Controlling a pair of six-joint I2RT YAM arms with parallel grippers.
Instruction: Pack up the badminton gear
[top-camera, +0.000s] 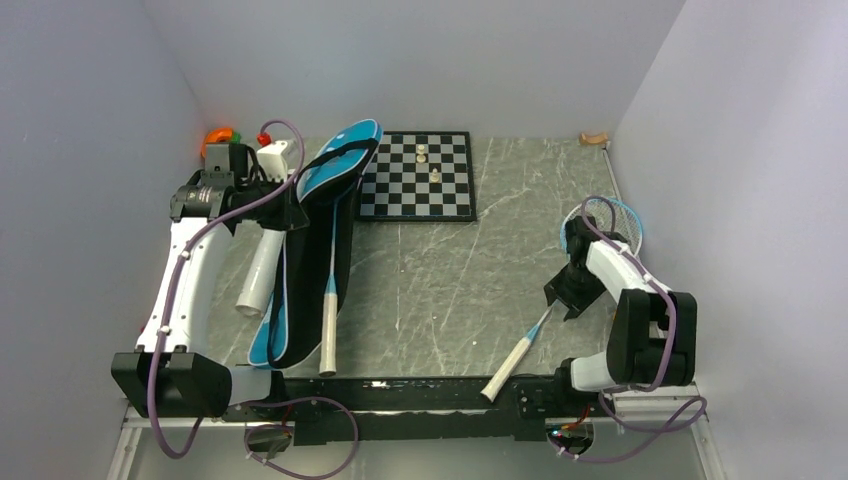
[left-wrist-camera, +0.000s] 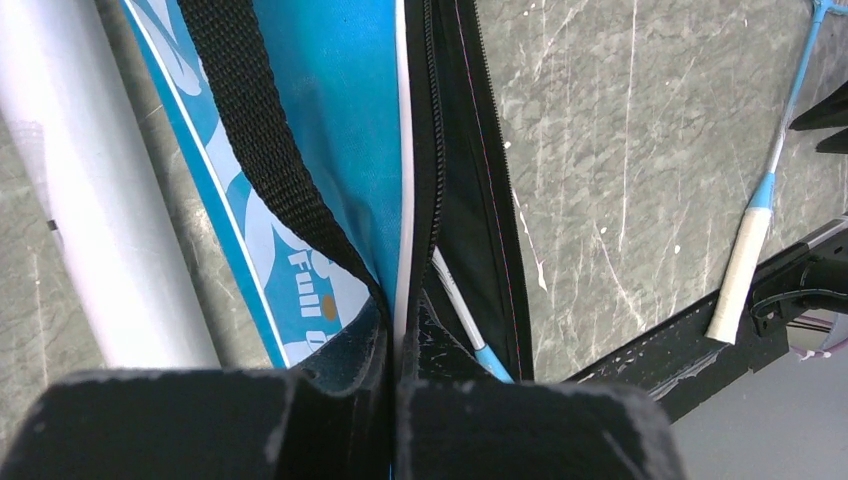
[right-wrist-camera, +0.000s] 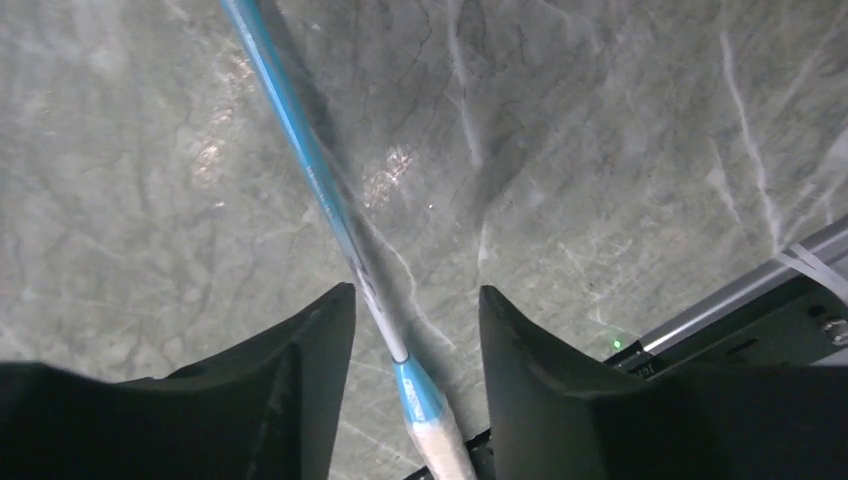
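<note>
The blue bag (top-camera: 340, 165) lies lengthwise at the left, its black strap (left-wrist-camera: 260, 150) draped over it. My left gripper (left-wrist-camera: 400, 335) is shut on the bag's upper edge by the zip, holding the opening up. One light-blue racket (top-camera: 330, 290) lies inside the bag, its white handle sticking out toward me. The white tube (top-camera: 259, 278) lies left of the bag. A second racket (top-camera: 540, 328) lies on the table at the right, head (top-camera: 612, 218) far, handle near. My right gripper (right-wrist-camera: 415, 300) is open astride its shaft (right-wrist-camera: 315, 165), just above the blue cone (right-wrist-camera: 420, 390), fingers not touching it.
A black-and-white chessboard (top-camera: 418, 178) with a few pieces lies at the back centre. A tan wooden piece (top-camera: 594, 139) sits in the back right corner. Orange and green items (top-camera: 222, 138) lie at the back left. A black rail (top-camera: 400, 388) runs along the near edge.
</note>
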